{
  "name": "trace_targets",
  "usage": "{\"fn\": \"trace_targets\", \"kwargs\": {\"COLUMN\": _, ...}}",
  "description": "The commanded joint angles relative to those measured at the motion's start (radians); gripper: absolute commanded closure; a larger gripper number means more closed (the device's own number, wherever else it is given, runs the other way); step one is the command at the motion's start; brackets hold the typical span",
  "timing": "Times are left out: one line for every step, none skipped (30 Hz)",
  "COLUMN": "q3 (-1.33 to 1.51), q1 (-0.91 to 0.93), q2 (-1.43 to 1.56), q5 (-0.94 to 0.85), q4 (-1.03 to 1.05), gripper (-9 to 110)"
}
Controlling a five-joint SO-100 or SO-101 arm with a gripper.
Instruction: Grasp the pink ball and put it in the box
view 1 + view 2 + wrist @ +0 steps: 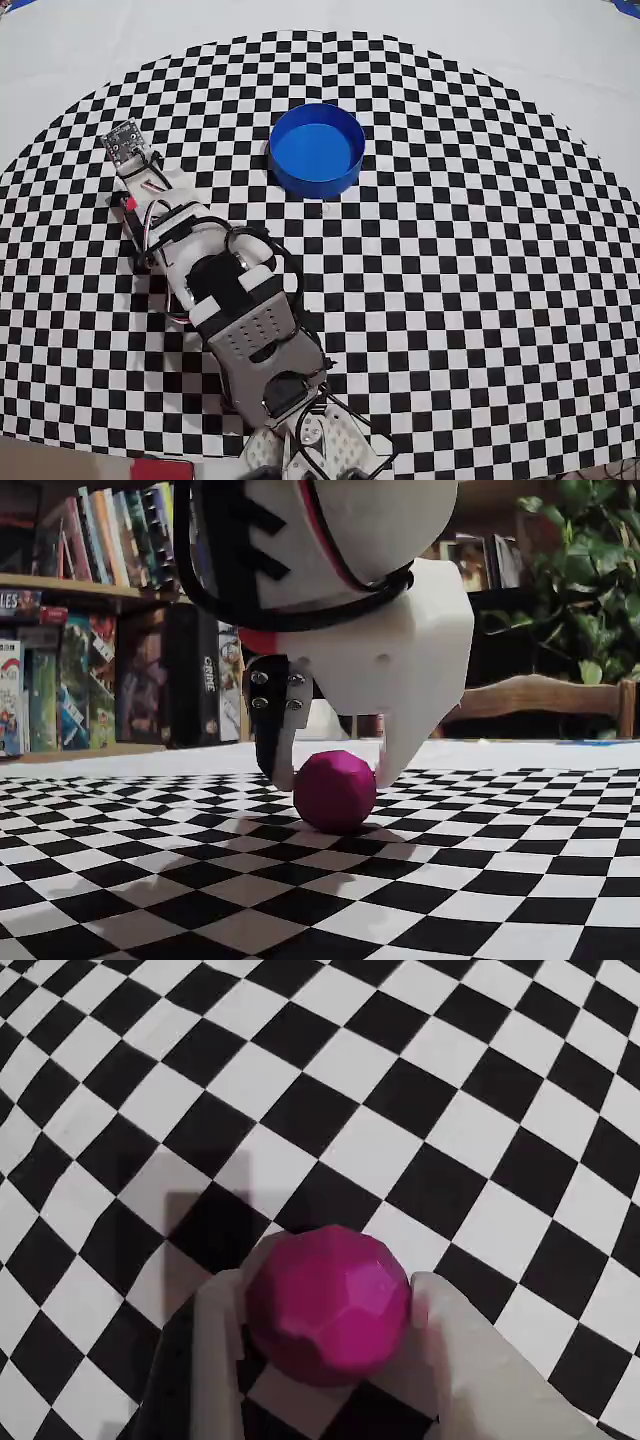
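The pink ball (335, 791) rests on the checkered cloth, held between the two white fingers of my gripper (334, 780). In the wrist view the ball (330, 1305) fills the gap, with a finger (215, 1350) pressed on its left and the other on its right, so the gripper (328, 1286) is shut on it. The overhead view hides the ball and the jaws under my arm (200, 260), which reaches to the upper left. The box (316, 148), a round blue open container with nothing in it, stands to the right of the arm's tip.
A black-and-white checkered cloth (480, 300) covers the table, with plain white cloth (560, 50) past its curved edge. The fixed view shows bookshelves (90, 630), a plant (580, 570) and a wooden chair back (545, 695) behind the table.
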Motion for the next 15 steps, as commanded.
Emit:
{"fn": "trace_targets", "kwargs": {"q3": 0.000, "q1": -0.003, "q2": 0.064, "q5": 0.006, "q4": 0.000, "gripper": 101}}
{"fn": "trace_targets", "kwargs": {"q3": 0.000, "q1": -0.003, "q2": 0.069, "q5": 0.006, "q4": 0.000, "gripper": 101}}
{"fn": "trace_targets", "kwargs": {"q3": 0.000, "q1": -0.003, "q2": 0.074, "q5": 0.006, "q4": 0.002, "gripper": 101}}
{"fn": "trace_targets", "kwargs": {"q3": 0.000, "q1": -0.003, "q2": 0.080, "q5": 0.006, "q4": 0.003, "gripper": 101}}
{"fn": "trace_targets", "kwargs": {"q3": 0.000, "q1": -0.003, "q2": 0.084, "q5": 0.006, "q4": 0.005, "gripper": 101}}
{"fn": "trace_targets", "kwargs": {"q3": 0.000, "q1": -0.003, "q2": 0.089, "q5": 0.006, "q4": 0.005, "gripper": 101}}
{"fn": "trace_targets", "kwargs": {"q3": 0.002, "q1": -0.003, "q2": 0.095, "q5": 0.006, "q4": 0.005, "gripper": 101}}
{"fn": "trace_targets", "kwargs": {"q3": 0.002, "q1": -0.003, "q2": 0.100, "q5": 0.006, "q4": 0.005, "gripper": 101}}
{"fn": "trace_targets", "kwargs": {"q3": 0.003, "q1": -0.003, "q2": 0.106, "q5": 0.006, "q4": 0.005, "gripper": 101}}
{"fn": "trace_targets", "kwargs": {"q3": 0.005, "q1": -0.003, "q2": 0.112, "q5": 0.006, "q4": 0.005, "gripper": 101}}
{"fn": "trace_targets", "kwargs": {"q3": 0.006, "q1": -0.003, "q2": 0.118, "q5": 0.006, "q4": 0.005, "gripper": 101}}
{"fn": "trace_targets", "kwargs": {"q3": 0.008, "q1": -0.002, "q2": 0.124, "q5": 0.006, "q4": 0.005, "gripper": 101}}
{"fn": "trace_targets", "kwargs": {"q3": 0.009, "q1": -0.002, "q2": 0.130, "q5": 0.006, "q4": 0.005, "gripper": 101}}
{"fn": "trace_targets", "kwargs": {"q3": 0.012, "q1": -0.002, "q2": 0.137, "q5": 0.006, "q4": 0.005, "gripper": 101}}
{"fn": "trace_targets", "kwargs": {"q3": 0.015, "q1": -0.002, "q2": 0.144, "q5": 0.006, "q4": 0.005, "gripper": 101}}
